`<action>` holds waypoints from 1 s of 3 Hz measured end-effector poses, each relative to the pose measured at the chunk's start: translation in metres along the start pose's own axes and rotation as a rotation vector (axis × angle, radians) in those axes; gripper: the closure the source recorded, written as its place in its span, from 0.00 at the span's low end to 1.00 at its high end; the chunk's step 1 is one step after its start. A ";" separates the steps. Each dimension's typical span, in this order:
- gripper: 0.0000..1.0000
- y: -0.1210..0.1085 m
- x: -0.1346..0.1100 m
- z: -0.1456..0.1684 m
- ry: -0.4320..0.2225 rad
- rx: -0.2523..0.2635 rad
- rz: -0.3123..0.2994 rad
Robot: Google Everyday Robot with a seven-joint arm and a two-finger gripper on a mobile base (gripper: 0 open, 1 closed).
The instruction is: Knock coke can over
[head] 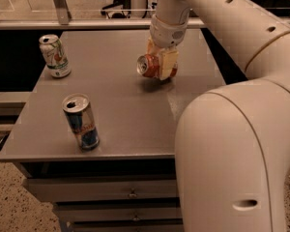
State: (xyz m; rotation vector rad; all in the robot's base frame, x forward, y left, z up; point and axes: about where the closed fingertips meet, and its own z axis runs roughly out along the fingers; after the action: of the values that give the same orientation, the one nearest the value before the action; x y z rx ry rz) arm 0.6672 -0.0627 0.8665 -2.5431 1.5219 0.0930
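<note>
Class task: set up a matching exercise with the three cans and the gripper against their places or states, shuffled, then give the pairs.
1 coke can
2 white can
3 blue-and-silver can
4 gripper

A upright, near the front edge of the table
B tipped sideways, top facing left
C upright, far left corner
D over the far half, opening at a can

Pairs: 1-B, 2-C, 3-A, 4-D
</note>
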 end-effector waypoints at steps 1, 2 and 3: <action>0.00 0.000 -0.002 0.001 -0.012 -0.006 -0.024; 0.00 -0.001 0.000 -0.003 -0.030 0.005 -0.025; 0.00 0.002 0.026 -0.013 -0.167 0.083 0.055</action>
State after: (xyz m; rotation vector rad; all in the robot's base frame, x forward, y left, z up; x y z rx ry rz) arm 0.6770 -0.0883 0.8751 -2.3650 1.4993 0.2378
